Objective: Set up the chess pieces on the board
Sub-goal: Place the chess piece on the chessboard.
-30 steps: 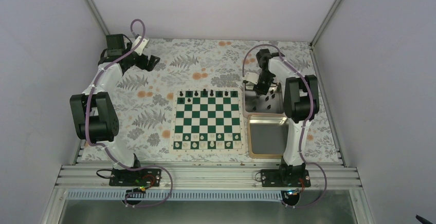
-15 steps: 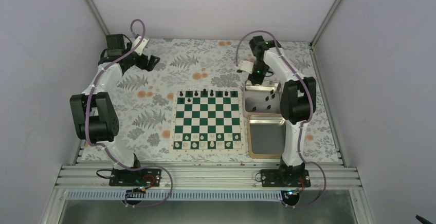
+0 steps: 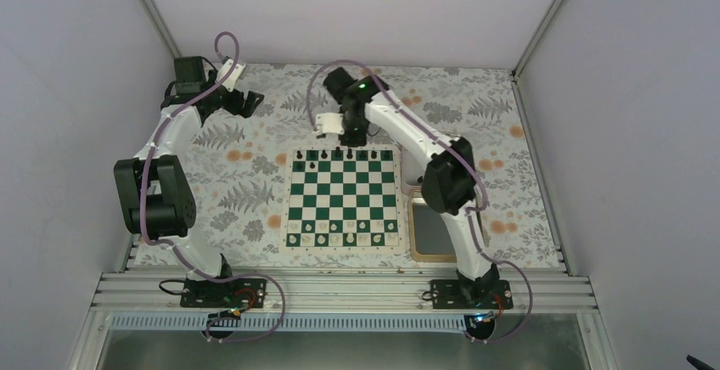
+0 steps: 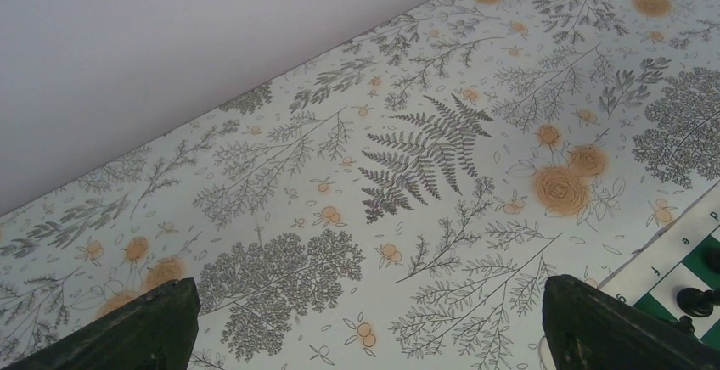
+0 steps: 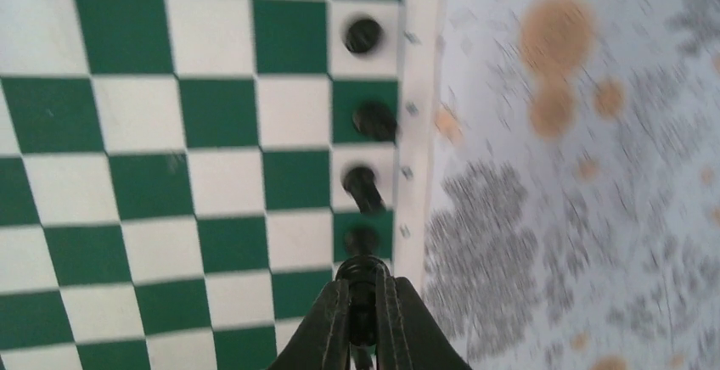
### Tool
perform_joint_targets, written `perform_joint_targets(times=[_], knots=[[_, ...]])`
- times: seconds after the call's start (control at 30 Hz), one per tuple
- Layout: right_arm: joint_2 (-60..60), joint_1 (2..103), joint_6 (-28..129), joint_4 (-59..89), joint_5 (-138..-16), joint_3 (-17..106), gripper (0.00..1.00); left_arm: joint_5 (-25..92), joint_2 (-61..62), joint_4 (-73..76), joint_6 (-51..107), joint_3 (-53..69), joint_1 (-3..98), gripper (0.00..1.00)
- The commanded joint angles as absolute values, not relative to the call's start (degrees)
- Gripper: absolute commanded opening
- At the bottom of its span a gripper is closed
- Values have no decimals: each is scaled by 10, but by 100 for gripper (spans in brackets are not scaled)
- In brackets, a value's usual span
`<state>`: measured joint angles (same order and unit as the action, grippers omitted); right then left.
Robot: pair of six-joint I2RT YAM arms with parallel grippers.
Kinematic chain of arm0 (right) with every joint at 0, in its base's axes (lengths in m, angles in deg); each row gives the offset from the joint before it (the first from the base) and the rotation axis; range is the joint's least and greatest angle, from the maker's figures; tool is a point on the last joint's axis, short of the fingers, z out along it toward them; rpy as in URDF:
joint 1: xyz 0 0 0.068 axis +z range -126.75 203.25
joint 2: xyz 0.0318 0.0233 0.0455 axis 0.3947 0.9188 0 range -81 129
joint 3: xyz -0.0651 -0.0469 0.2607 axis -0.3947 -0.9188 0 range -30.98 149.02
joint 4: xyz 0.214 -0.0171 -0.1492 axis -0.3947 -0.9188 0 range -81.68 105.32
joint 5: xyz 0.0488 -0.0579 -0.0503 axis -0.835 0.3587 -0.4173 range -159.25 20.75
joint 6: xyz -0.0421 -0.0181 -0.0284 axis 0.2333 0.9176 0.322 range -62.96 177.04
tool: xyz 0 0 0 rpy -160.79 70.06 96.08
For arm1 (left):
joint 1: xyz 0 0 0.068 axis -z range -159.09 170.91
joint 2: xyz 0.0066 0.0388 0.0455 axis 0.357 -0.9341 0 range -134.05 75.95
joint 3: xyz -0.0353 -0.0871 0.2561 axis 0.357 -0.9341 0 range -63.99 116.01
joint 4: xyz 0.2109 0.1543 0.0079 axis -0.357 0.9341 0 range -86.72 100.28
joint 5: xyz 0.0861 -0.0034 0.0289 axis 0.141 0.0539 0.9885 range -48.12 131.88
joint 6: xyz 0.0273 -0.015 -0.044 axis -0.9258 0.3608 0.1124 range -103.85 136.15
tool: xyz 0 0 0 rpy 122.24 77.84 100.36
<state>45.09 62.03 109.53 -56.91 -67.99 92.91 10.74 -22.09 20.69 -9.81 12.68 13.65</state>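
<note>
Right arm (image 3: 441, 179): jaws pressed together on a single black piece (image 5: 362, 271), low centre of the wrist view. The piece hangs over the board (image 3: 343, 199) at its edge row, just under the lowest of the black pieces (image 5: 363, 187) standing in a line up that edge. In the top view this puts the jaws at upper centre of the frame, over the board's far edge. Left arm (image 3: 157, 192): jaws wide apart with nothing between them, only the flowered worktop (image 4: 424, 158) below; parked at upper left, well apart from the board.

Progress, as judged: the far row carries a line of black pieces, and cream pieces (image 3: 343, 234) stand along the near edge. The row just inside the black line looks mostly bare in the wrist view (one dark piece shows at the top edge; the rest is too small to count from above), so the black side seems part done. One tin (image 3: 433, 232) shows at the board's right. The tin beyond it is hidden by the arm's elbow, so what remains inside cannot be told.

Change: a second ago the right arm reached down into that far tin at centre right, where loose black pieces lay; it has since risen and swung left to the board. The left arm has not moved.
</note>
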Motion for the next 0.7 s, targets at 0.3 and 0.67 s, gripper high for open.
perform_joint_targets(times=[0.3, 0.67], knots=[[592, 705, 1151, -554, -711, 1001, 8, 92, -194, 185, -100, 105, 134, 100], [611, 701, 1163, -533, -720, 1001, 9, 88, -196, 179, -100, 99, 132, 100]])
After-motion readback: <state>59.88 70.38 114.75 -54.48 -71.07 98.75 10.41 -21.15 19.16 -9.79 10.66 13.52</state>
